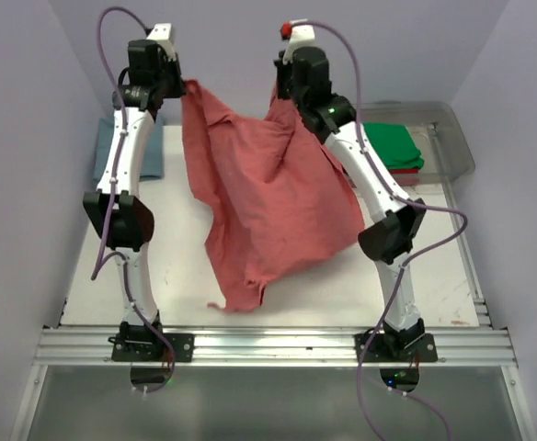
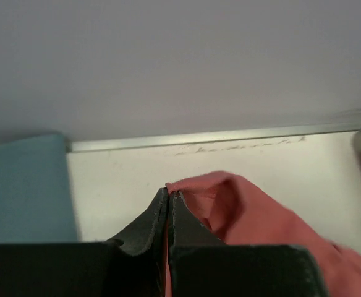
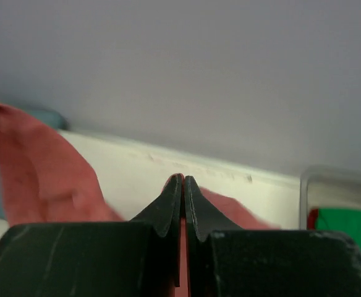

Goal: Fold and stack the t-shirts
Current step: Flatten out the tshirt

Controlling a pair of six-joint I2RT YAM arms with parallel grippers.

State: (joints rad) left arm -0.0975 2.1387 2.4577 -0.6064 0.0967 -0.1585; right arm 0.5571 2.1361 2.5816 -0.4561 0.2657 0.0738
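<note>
- I have the left gripper (image 2: pixel 169 193) and right gripper (image 3: pixel 183 179) each clamped on the salmon shirt (image 1: pixel 268 197), which hangs over the table (image 1: pixel 342 285).
- The far-right bin (image 1: pixel 454 138) holds a green shirt (image 1: pixel 393 145) atop a red shirt (image 1: pixel 403 175).

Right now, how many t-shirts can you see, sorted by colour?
Salmon-red shirt: 1
Teal-blue shirt: 1
Green shirt: 1
Red shirt: 1, only an edge showing under the green one
Total: 4
</note>
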